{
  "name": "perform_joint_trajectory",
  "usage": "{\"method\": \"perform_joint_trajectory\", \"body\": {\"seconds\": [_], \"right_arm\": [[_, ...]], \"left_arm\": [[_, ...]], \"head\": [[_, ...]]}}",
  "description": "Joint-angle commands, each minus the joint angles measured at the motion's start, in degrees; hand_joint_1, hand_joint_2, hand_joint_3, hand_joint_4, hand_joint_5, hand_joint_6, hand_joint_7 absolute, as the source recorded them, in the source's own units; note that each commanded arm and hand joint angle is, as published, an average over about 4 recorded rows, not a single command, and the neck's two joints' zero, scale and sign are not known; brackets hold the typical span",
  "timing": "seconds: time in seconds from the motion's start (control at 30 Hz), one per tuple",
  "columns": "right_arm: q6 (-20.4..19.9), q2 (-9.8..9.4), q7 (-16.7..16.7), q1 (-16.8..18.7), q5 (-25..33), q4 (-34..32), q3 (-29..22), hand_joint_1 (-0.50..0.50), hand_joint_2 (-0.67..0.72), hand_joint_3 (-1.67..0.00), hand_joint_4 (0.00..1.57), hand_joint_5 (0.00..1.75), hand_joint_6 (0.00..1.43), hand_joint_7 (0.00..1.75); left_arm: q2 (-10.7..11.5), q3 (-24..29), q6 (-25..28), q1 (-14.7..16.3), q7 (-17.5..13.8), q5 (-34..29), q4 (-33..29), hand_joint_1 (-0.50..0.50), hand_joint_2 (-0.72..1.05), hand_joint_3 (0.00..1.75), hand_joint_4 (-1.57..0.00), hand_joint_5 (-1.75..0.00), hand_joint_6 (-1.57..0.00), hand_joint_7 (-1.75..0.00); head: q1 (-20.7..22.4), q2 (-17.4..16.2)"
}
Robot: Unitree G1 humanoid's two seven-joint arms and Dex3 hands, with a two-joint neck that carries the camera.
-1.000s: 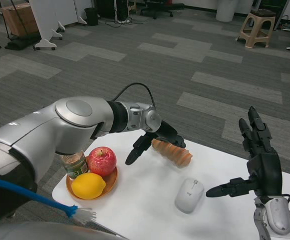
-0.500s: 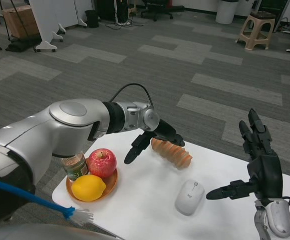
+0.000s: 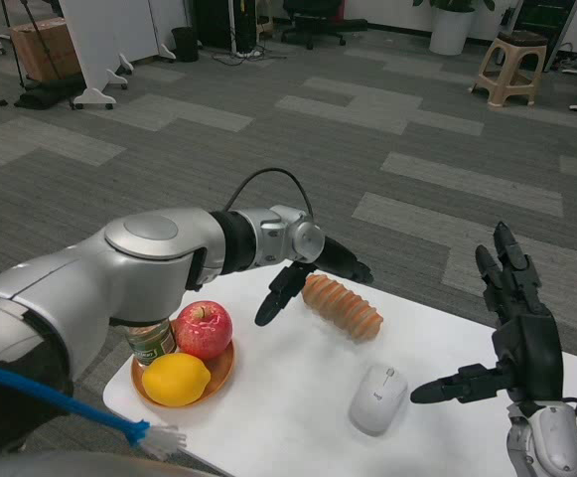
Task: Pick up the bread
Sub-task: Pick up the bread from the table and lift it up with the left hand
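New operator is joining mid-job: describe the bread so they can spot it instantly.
On the white table, look at the far edge, right by the left hand. The bread lies there, beyond the white mouse: a long, ridged, orange-brown loaf, unlike the round fruit.

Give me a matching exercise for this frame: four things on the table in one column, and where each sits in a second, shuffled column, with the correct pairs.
Things:
1. bread
2. computer mouse
3. lemon
4. jar

Places:
A. on the brown plate, in front of the apple
B. on the bare tabletop, near the open right robot hand
C. at the table's far edge, just beside the left robot hand
D. left of the apple, partly hidden under the left forearm

Pairs: 1-C, 2-B, 3-A, 4-D
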Motion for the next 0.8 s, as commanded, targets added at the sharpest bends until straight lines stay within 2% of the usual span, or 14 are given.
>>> {"method": "perform_joint_trajectory", "body": {"seconds": [0.03,0.1,0.23,0.4,0.67,0.8], "right_arm": [[-0.8,0.04,0.0,0.4,0.5,-0.5,-0.3,-0.38,0.22,0.00,0.00,0.10,0.00,0.00],[-0.8,0.15,0.0,0.4,0.5,-0.5,-0.4,-0.38,0.22,0.00,0.00,0.10,0.00,0.00],[-0.8,0.19,-0.1,0.4,0.5,-0.5,-0.3,-0.38,0.22,0.00,0.00,0.10,0.00,0.00],[-0.8,0.19,-0.1,0.4,0.5,-0.5,-0.1,-0.38,0.22,0.00,0.00,0.10,0.00,0.00],[-0.8,0.32,-0.1,0.4,0.5,-0.4,0.1,-0.35,0.22,0.00,0.00,0.10,0.00,0.00],[-0.8,0.41,-0.1,0.4,0.5,-0.3,0.4,-0.34,0.22,0.00,0.00,0.10,0.00,0.00]], "left_arm": [[-2.1,1.6,0.1,0.6,4.6,2.5,3.1,-0.31,-0.37,0.09,0.00,0.00,0.00,-0.07],[-3.4,1.9,-0.8,0.8,7.8,2.9,5.2,-0.35,-0.33,0.09,0.00,0.00,0.00,-0.07],[-5.1,2.2,-1.8,1.8,11.9,3.4,7.6,-0.38,-0.28,0.09,0.00,0.00,0.00,-0.07],[-6.5,0.7,-2.1,2.3,15.1,3.5,10.4,-0.41,-0.28,0.09,0.00,0.00,0.00,-0.07],[-7.8,-13.5,-2.1,2.0,19.0,-7.0,13.7,-0.43,-0.28,0.04,0.00,0.00,0.00,-0.07],[-8.0,-18.1,-2.1,2.0,20.2,-10.3,13.8,-0.43,-0.28,0.09,0.00,0.00,0.00,-0.07]], "head": [[-0.9,0.5],[-1.7,0.9],[-3.1,1.7],[-5.4,2.7],[-6.0,3.0],[-6.0,3.1]]}}
